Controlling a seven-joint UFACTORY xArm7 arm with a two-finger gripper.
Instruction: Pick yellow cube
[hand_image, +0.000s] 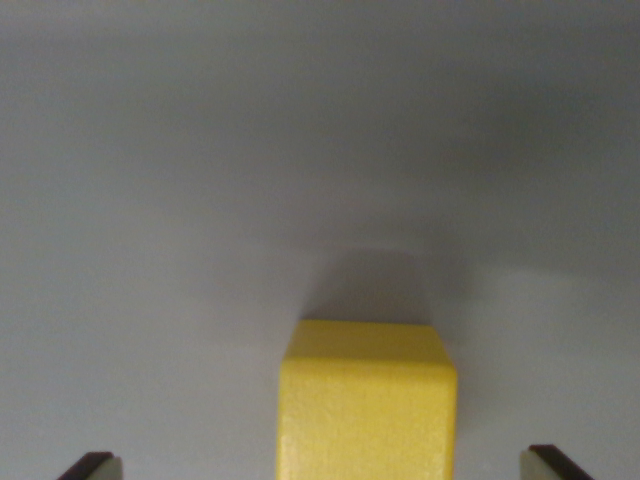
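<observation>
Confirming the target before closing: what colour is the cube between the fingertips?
Yellow: the cube is plain yellow, unpatterned, seen in the wrist view, on a grey surface.

- No text, label, brand, number or sign can be read anywhere in the wrist view.
- The yellow wooden cube (366, 405) shows plain faces with no print.
- The smooth pale grey table surface (300, 150) carries no marking.
- The two dark fingertips (92, 466) at the lower corners bear no lettering.
</observation>
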